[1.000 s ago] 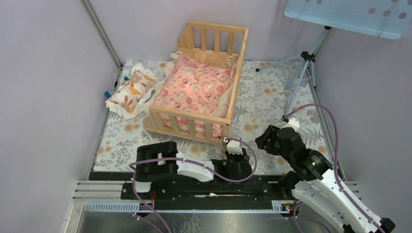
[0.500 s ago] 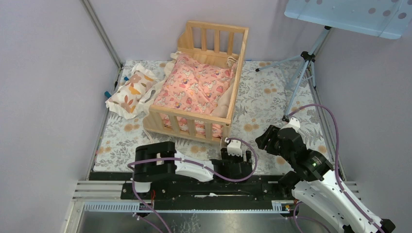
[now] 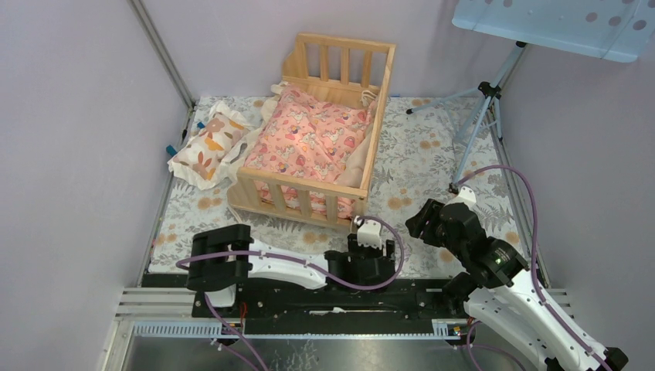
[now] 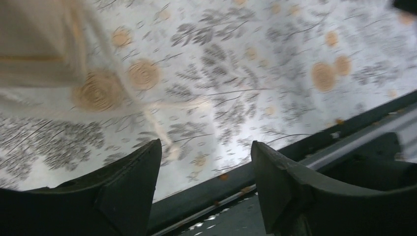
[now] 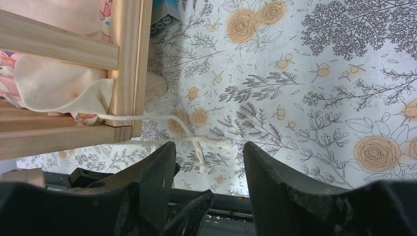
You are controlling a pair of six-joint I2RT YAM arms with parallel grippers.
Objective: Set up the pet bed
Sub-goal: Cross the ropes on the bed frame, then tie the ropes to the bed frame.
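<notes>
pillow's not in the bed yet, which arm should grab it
Left, probably: the pillow lies left of the pet bed, on that arm's side, and the left gripper is open and empty. The right gripper would have to cross the bed.

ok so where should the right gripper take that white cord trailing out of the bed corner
Take the cord by its loose end, where it lies flat on the mat clear of the pet bed post. Come down from above with the open right gripper, jaws across the strand; nearer the post the wood would likely block a finger.
</notes>
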